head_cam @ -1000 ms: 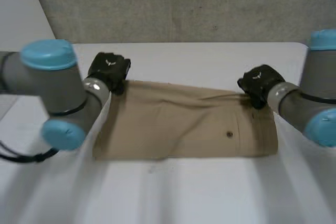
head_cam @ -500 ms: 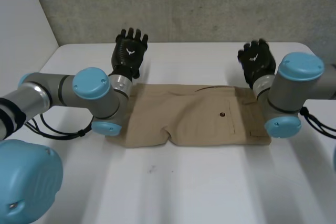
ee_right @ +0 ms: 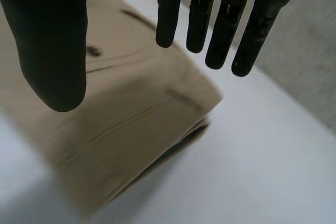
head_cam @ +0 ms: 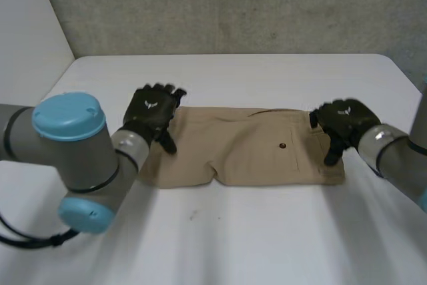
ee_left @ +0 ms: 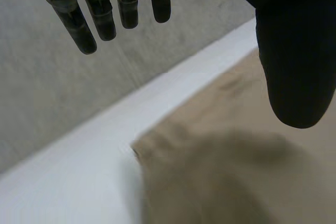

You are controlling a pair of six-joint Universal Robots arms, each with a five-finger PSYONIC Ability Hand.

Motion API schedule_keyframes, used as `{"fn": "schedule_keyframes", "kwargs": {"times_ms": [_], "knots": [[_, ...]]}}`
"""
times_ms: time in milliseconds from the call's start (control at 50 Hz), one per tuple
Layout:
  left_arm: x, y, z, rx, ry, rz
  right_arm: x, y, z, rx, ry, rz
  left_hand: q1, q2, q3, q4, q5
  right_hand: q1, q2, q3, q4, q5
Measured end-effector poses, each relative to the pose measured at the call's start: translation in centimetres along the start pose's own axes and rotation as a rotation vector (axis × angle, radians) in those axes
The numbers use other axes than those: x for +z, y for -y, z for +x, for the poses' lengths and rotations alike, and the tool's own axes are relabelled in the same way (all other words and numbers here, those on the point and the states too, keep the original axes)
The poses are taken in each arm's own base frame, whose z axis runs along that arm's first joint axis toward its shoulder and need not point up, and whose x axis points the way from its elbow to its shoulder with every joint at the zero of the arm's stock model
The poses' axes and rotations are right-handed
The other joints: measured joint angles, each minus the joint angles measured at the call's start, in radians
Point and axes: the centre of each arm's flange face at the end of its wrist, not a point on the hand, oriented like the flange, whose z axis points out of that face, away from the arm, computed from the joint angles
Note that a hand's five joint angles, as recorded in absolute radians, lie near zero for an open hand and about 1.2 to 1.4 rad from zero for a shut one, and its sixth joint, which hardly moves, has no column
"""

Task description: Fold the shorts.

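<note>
The tan shorts (head_cam: pixel 247 148) lie flat across the middle of the white table (head_cam: pixel 267 245), folded into a long band with a pocket button (head_cam: pixel 283 145) facing up. My left hand (head_cam: pixel 152 113) hovers over the shorts' left end. Its fingers (ee_left: pixel 100 9) are straight and spread from the thumb (ee_left: pixel 294 51), with the cloth (ee_left: pixel 231 182) below and nothing held. My right hand (head_cam: pixel 343 123) hangs over the right end, at the waistband. Its fingers (ee_right: pixel 220 19) are straight too, clear of the cloth (ee_right: pixel 121 119).
A grey concrete wall (head_cam: pixel 233 5) rises right behind the table's far edge. Bare white tabletop lies on the near side of the shorts and along a strip (head_cam: pixel 267 78) beyond them. The table's right edge (head_cam: pixel 407 78) is near my right arm.
Both hands were raised beyond the shorts' far edge half a second ago. They have come back toward me and down over the two ends. The shorts have lain still since then.
</note>
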Motion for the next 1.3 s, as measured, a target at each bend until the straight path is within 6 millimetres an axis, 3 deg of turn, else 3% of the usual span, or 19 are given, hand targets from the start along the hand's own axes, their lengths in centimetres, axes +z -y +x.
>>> {"fn": "schedule_keyframes", "kwargs": {"times_ms": [120,260,300,320,400,600,620,660,800,900,920,940,1020,1060,1100,1140,1200,1280,1300], "knots": [[-2.0,-0.9,0.0,-0.066,-0.010,-0.076,-0.6,-2.2,-0.2,0.064,0.040,-0.034,0.000,0.000,0.000,0.000,0.000,0.001,0.004,0.005,0.002,0.003],[-3.2,-1.8,0.2,-0.078,-0.016,-0.114,1.0,-4.7,-0.5,0.066,0.016,0.002,0.000,0.000,0.000,0.000,0.000,0.056,0.069,0.066,0.061,0.060],[-3.3,-1.9,0.3,-0.076,-0.017,-0.115,1.4,-5.2,-0.5,0.060,0.007,0.010,0.000,0.000,0.000,0.000,0.000,0.120,0.141,0.141,0.132,0.129],[-3.3,-1.9,0.3,-0.075,-0.017,-0.116,1.9,-5.6,-0.5,0.053,-0.007,0.018,0.000,0.000,0.000,0.000,0.000,0.296,0.371,0.370,0.367,0.352],[-3.3,-2.0,0.3,-0.073,-0.015,-0.116,2.7,-6.2,0.0,0.042,-0.047,0.021,0.000,0.000,0.000,0.000,0.000,0.469,0.660,0.637,0.658,0.612],[-3.9,-1.2,0.0,-0.073,-0.004,-0.097,2.4,-5.7,2.4,0.030,-0.134,0.015,0.000,0.000,0.000,0.000,0.000,0.476,0.668,0.648,0.678,0.629],[-4.3,-0.6,-0.3,-0.073,0.003,-0.082,1.2,-4.9,4.1,-0.003,-0.175,0.000,0.000,0.000,0.000,0.000,0.000,0.476,0.668,0.648,0.678,0.629],[-4.7,0.0,-0.7,-0.075,0.014,-0.067,0.3,-4.7,5.2,-0.041,-0.193,-0.032,0.000,0.000,0.000,0.000,0.000,0.498,0.668,0.648,0.681,0.629],[-5.7,1.4,-2.4,-0.085,0.059,-0.030,-1.1,-4.5,7.6,-0.187,-0.211,-0.127,0.000,0.000,0.000,0.000,0.000,0.498,0.668,0.657,0.681,0.635],[-6.2,1.9,-3.3,-0.090,0.084,-0.013,-1.1,-2.6,8.0,-0.328,-0.216,-0.106,0.000,0.000,0.000,0.000,0.000,0.509,0.668,0.658,0.681,0.635],[-6.3,2.0,-3.4,-0.090,0.088,-0.010,-0.9,-1.3,7.4,-0.370,-0.207,-0.066,0.000,0.000,0.000,0.000,0.000,0.510,0.668,0.658,0.681,0.635],[-6.3,2.0,-3.4,-0.090,0.088,-0.010,-0.9,-1.3,7.4,-0.370,-0.207,-0.066,0.000,0.000,0.000,0.000,0.000,0.510,0.668,0.658,0.681,0.635],[-6.2,2.1,-3.5,-0.090,0.091,-0.004,-0.6,3.1,3.5,-0.465,-0.147,0.093,0.000,0.000,0.000,0.000,0.000,0.510,0.668,0.676,0.682,0.649],[-6.2,2.2,-3.5,-0.090,0.091,-0.003,-0.6,3.9,2.4,-0.481,-0.128,0.128,0.000,0.000,0.000,0.000,0.000,0.510,0.668,0.676,0.682,0.649],[-6.2,2.2,-3.5,-0.090,0.090,0.000,-0.5,5.4,-0.4,-0.515,-0.075,0.209,0.000,0.000,0.000,0.000,0.000,0.510,0.668,0.685,0.682,0.650],[-6.2,2.3,-3.4,-0.089,0.089,0.005,-0.7,6.6,-4.7,-0.553,0.018,0.310,0.000,0.000,0.000,0.000,0.000,0.522,0.668,0.687,0.682,0.650],[-6.1,2.4,-3.4,-0.089,0.089,0.007,-1.2,6.8,-9.3,-0.583,0.145,0.395,0.000,0.000,0.000,0.000,0.000,0.532,0.668,0.688,0.682,0.650],[-6.1,2.6,-3.5,-0.089,0.092,0.012,-2.5,5.4,-15.3,-0.608,0.360,0.472,0.000,0.000,0.000,0.000,0.000,0.523,0.660,0.674,0.669,0.644],[-6.0,2.6,-3.6,-0.089,0.093,0.014,-2.8,4.9,-16.4,-0.609,0.411,0.484,0.000,0.000,0.000,0.000,0.000,0.370,0.443,0.471,0.468,0.471]]}}
